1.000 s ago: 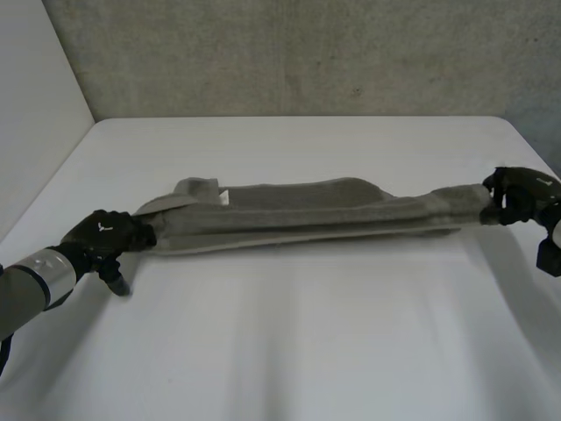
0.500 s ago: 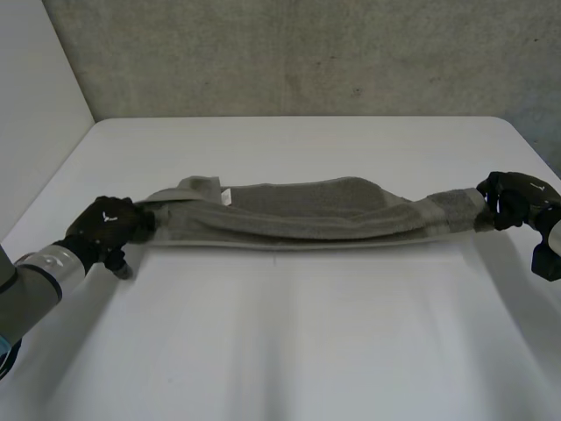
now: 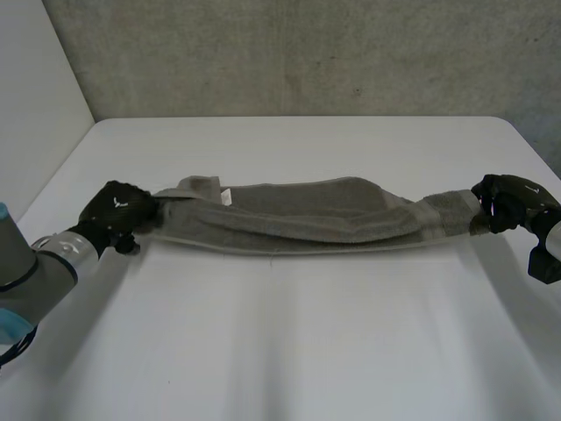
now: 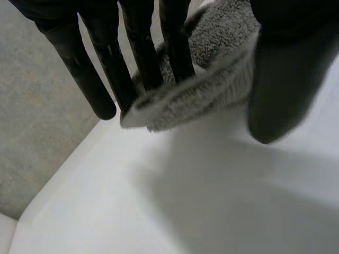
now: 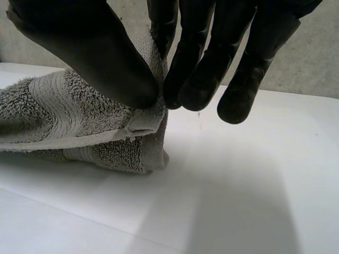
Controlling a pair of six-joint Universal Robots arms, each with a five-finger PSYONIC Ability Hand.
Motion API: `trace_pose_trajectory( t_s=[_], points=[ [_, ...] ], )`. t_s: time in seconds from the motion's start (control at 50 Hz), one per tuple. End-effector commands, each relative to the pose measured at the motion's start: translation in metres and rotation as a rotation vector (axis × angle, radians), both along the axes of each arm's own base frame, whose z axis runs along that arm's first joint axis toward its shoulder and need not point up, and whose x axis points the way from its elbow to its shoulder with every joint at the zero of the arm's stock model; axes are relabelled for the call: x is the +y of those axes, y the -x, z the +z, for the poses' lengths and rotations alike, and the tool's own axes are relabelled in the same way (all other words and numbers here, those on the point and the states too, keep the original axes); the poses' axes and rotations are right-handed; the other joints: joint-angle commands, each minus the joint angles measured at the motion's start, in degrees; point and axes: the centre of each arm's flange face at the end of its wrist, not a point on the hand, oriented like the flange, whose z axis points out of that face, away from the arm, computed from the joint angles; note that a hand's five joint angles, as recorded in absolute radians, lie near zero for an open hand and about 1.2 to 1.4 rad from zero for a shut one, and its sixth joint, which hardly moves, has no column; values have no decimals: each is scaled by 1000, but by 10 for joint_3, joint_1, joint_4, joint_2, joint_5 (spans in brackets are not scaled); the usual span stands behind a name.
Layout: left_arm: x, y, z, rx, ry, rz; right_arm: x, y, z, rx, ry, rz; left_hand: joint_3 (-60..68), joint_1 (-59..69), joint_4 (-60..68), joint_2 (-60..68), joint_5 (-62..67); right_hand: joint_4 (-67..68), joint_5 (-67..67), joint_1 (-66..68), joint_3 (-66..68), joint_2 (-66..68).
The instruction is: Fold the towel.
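At nine o'clock the left hand [image 3: 118, 215] is pinching the towel's [image 3: 307, 215] left end between straight fingers and thumb, and has been drifting toward twelve over the last second. The towel, doubled lengthwise, is stretching across the table [image 3: 289, 351] and sagging mid-span. At three o'clock the right hand [image 3: 507, 202] is pinching the other end and holding still, so they are probably repositioning the towel for the next fold.

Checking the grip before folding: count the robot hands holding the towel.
2. The left hand pinches the towel at its left end; the right hand pinches its right end.
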Motion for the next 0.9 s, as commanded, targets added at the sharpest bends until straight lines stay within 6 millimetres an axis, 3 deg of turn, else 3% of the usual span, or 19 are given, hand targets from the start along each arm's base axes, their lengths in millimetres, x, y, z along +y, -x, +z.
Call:
trace_pose_trajectory(
  t_s=[0.02,0.14,0.18,0.24,0.28,0.3,0.34,0.42,0.56,0.64,0.7,0.8,0.9],
  points=[
    [-5,11,3,3,22,-29,0,0,1,0,-1,0,252,250,251,254,255,34,35,41,38,36],
    [-9,11,13,-3,50,-4,0,1,7,7,3,2,252,250,251,254,256,34,35,41,38,36],
    [-9,8,38,5,107,19,3,-1,17,29,1,34,252,250,251,254,256,34,35,41,38,36],
    [-9,6,51,16,134,27,5,-2,28,54,13,55,252,250,251,254,256,34,35,41,38,36],
    [-5,4,78,71,166,39,14,-5,49,107,0,99,252,250,251,254,256,34,35,41,38,36],
    [-5,4,78,71,166,39,14,-5,49,108,0,99,252,250,251,254,256,34,35,41,38,36],
    [4,3,100,154,143,47,24,-8,59,168,-48,151,252,250,251,254,256,34,35,41,38,36],
    [23,4,110,225,55,34,34,-9,60,260,-95,211,252,250,251,254,256,34,35,41,38,36],
    [62,-13,95,192,-222,29,64,-9,45,527,-269,451,252,250,251,254,256,34,35,41,38,36],
    [64,-18,88,121,-225,32,64,-9,43,558,-306,466,252,250,251,254,256,34,35,41,38,36],
    [62,-23,81,63,-217,30,61,-22,44,588,-266,489,252,250,251,254,256,34,35,41,38,36],
    [57,-23,64,39,-258,19,60,-35,46,598,-227,513,252,250,251,254,256,34,35,41,38,36],
    [55,-18,47,33,-309,-2,60,-43,36,614,-223,532,252,250,251,254,256,34,35,41,38,36]
  ],
)
